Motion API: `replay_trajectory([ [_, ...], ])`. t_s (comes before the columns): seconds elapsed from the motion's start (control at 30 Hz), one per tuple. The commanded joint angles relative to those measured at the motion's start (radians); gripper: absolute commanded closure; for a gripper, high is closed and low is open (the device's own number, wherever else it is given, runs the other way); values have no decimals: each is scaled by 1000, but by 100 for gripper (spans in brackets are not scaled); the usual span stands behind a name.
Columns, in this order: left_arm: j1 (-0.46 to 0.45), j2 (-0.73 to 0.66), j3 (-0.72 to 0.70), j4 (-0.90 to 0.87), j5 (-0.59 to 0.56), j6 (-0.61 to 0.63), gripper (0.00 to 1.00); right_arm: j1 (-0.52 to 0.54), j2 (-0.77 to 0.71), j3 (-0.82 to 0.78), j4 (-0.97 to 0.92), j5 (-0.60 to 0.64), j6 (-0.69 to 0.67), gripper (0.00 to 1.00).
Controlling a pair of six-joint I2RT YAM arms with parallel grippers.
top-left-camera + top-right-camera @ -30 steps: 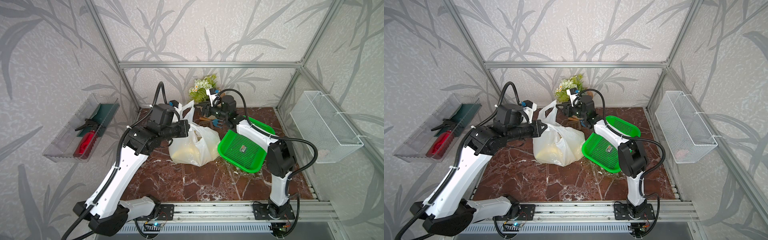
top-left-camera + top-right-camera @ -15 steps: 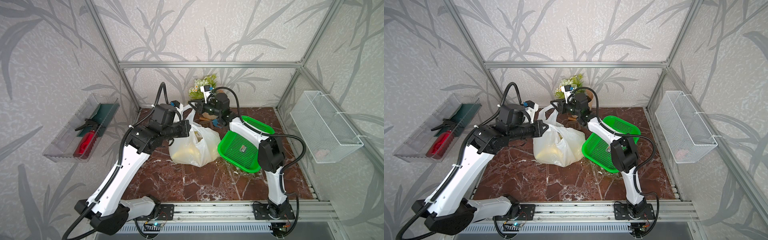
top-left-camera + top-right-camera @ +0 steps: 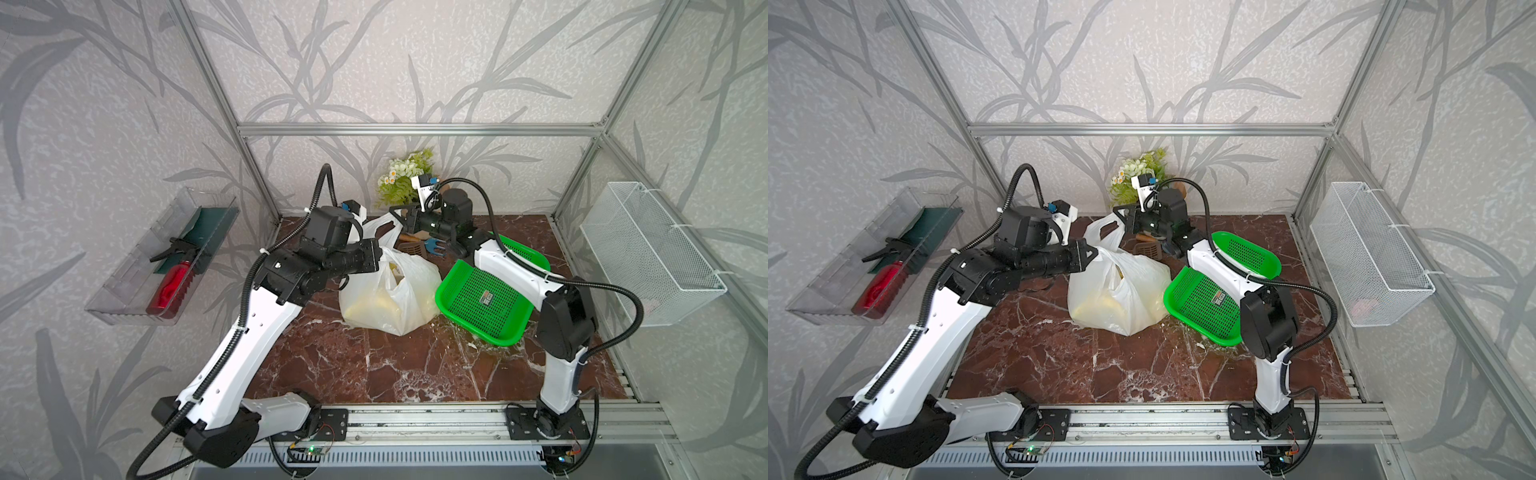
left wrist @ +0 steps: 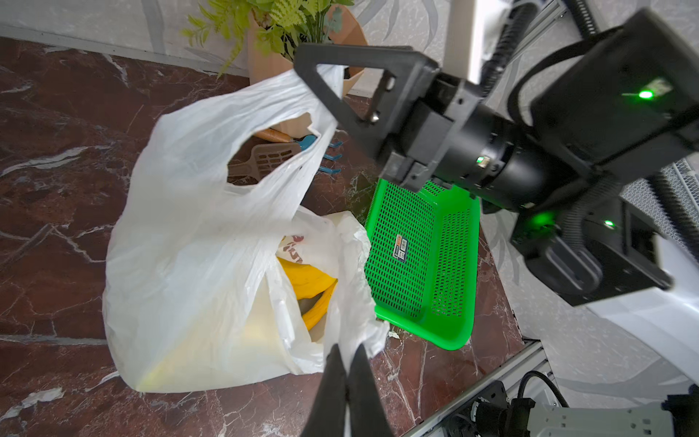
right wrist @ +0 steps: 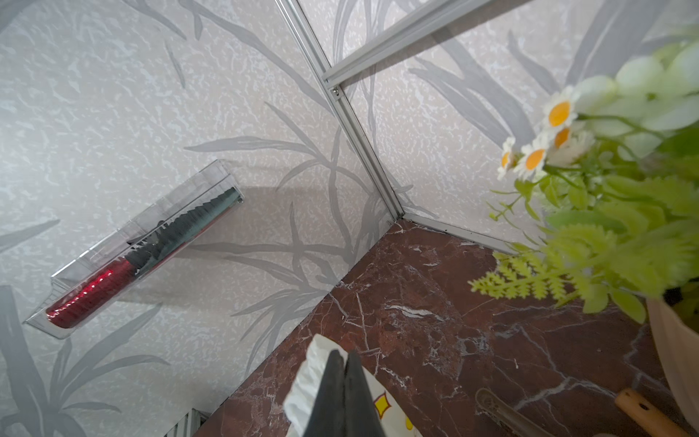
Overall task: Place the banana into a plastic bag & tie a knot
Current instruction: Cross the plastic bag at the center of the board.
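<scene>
We are watching the plastic bag (image 3: 390, 291), thin, crinkly and milky white, slumping on the marble table (image 3: 374, 374) with the yellow banana (image 4: 306, 282) lying inside its open mouth. We are judging the bagging done and the tying only beginning. The left gripper (image 4: 347, 359) is pinching what seems to be the near handle, its end hidden, and the right gripper (image 5: 342, 365) is clamping the far handle loop (image 4: 212, 113). Next, the two strips are needing crossing and threading without tearing. A green perforated basket (image 3: 482, 299) is lying flat just beside the bag.
</scene>
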Motion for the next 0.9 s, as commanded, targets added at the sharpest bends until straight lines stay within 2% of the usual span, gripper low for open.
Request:
replay_trajectory([
  [0.0, 9, 2, -5, 31, -4, -6, 100, 9, -109, -20, -112, 19, -19, 100],
  [0.3, 14, -15, -28, 76, 2, -17, 100, 36, -274, -100, -356, 72, -19, 100],
  [0.63, 17, -27, -67, 114, 24, -33, 100, 111, -354, -46, -646, 214, 50, 100],
  [0.73, 22, -22, -57, 91, 14, -41, 100, 131, -392, -70, -691, 246, 93, 100],
  [0.87, 30, -7, -37, 47, 11, -74, 100, 154, -456, -154, -660, 251, 178, 100],
])
